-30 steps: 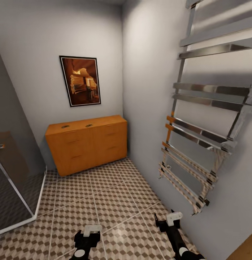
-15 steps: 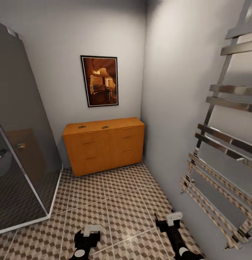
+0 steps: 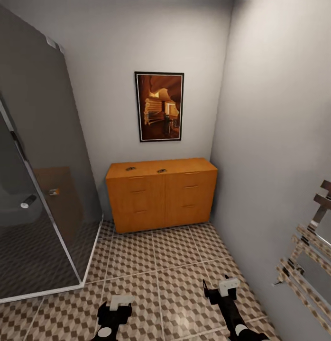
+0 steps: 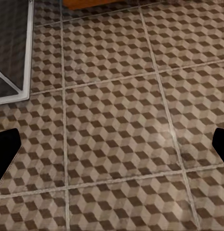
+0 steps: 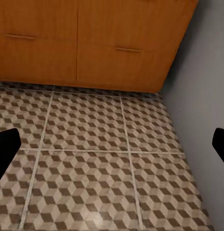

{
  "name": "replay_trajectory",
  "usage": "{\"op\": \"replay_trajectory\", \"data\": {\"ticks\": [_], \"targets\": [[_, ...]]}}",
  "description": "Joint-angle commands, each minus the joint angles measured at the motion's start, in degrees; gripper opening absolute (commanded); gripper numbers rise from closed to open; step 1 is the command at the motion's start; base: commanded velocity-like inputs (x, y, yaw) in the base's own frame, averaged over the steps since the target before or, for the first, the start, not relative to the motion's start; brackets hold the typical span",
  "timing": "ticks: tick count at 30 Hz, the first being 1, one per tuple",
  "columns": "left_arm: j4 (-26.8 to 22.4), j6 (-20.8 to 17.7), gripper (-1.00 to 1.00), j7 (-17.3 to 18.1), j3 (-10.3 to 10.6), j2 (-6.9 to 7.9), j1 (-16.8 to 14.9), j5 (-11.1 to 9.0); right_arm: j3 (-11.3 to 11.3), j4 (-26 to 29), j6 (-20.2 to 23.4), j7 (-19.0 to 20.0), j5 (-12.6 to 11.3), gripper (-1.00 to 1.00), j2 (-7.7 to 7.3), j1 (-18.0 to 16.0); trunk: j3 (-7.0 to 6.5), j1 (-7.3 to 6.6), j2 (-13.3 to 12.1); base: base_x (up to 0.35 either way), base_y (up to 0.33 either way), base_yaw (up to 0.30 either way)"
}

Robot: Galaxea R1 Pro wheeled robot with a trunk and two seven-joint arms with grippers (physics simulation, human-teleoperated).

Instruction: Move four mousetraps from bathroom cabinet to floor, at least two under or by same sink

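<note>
The orange-brown cabinet [image 3: 161,195] stands against the far wall, all drawers closed. Two small dark mousetraps [image 3: 131,168] [image 3: 161,171] lie on its top. The cube-patterned bathroom floor [image 3: 175,265] stretches from the cabinet to me. My left gripper [image 3: 119,304] and right gripper [image 3: 223,289] hang low near me, well short of the cabinet. In the left wrist view the left gripper [image 4: 112,149] is open over bare floor [image 4: 116,110]. The right gripper [image 5: 112,149] is open too, facing the cabinet's lower drawers [image 5: 87,43]. The bathroom sink is out of view.
A dark glass shower enclosure [image 3: 37,189] fills the left side, with its white base rim [image 4: 29,53] on the floor. A chrome towel rail [image 3: 310,265] projects from the right wall. A framed picture [image 3: 160,106] hangs above the cabinet.
The camera has turned left: the cabinet and picture now sit nearer the centre, the towel rail has slid to the right edge, and more shower glass shows. Both grippers hold the same pose.
</note>
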State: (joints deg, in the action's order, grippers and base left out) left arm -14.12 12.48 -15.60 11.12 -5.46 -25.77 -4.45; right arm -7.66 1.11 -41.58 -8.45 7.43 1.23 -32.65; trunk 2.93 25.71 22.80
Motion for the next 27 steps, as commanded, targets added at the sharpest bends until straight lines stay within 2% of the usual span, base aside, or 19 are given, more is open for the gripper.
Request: {"op": "replay_trajectory", "data": {"ticks": [1, 8, 27], "targets": [[0.07, 0.22, 1.0, -0.31, 0.48, 0.01, -0.07, -0.47, -0.16, -0.06, -0.08, -0.6, 0.57, 1.0, 0.0, -0.06, 0.13, 0.07, 0.12, 0.326, 0.104, 0.276], [0.06, 0.23, 1.0, -0.31, 0.48, 0.01, -0.07, -0.47, -0.16, -0.06, -0.08, -0.6, 0.57, 1.0, 0.0, -0.06, 0.13, 0.07, 0.12, 0.308, 0.097, 0.118], [0.05, 0.21, 1.0, -0.31, 0.48, 0.01, -0.07, -0.47, -0.16, -0.06, -0.08, -0.57, 0.57, 1.0, 0.0, -0.05, 0.13, 0.07, 0.12, 0.241, 0.099, 0.004]]}}
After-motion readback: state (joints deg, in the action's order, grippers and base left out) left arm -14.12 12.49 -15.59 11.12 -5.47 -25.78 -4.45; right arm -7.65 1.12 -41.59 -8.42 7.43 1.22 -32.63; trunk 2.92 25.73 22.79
